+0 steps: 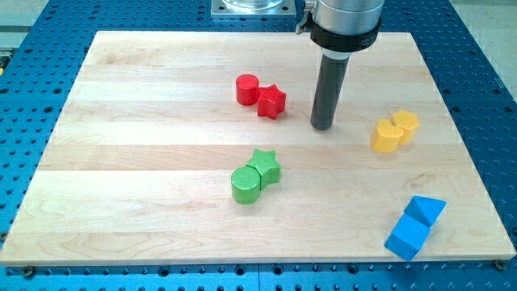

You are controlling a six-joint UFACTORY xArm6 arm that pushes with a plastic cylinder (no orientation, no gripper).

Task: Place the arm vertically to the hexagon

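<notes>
Hexagon, yellow (406,122): view's right of counter (145,97), touching another yellow block (387,137). My tip (323,128): apart, to its left. Claw: none fitted, grip untellable. Advice: slide rightward, stopping directly above hexagon, without nudging.

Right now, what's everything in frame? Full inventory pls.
red cylinder: 1, red, upper middle of the board, touching the red star
red star: 1, red, just right of the red cylinder
green star: 1, green, board centre
green cylinder: 1, green, lower left of the green star, touching it
yellow hexagon: 1, yellow, right side
yellow heart-like block: 1, yellow, touching the hexagon's lower left
blue blocks: 2, blue, lower right corner, touching
wooden board: 1, light wood, on blue perforated table
my tip: 1, dark rod, between the red star and the yellow pair, touching none
</notes>
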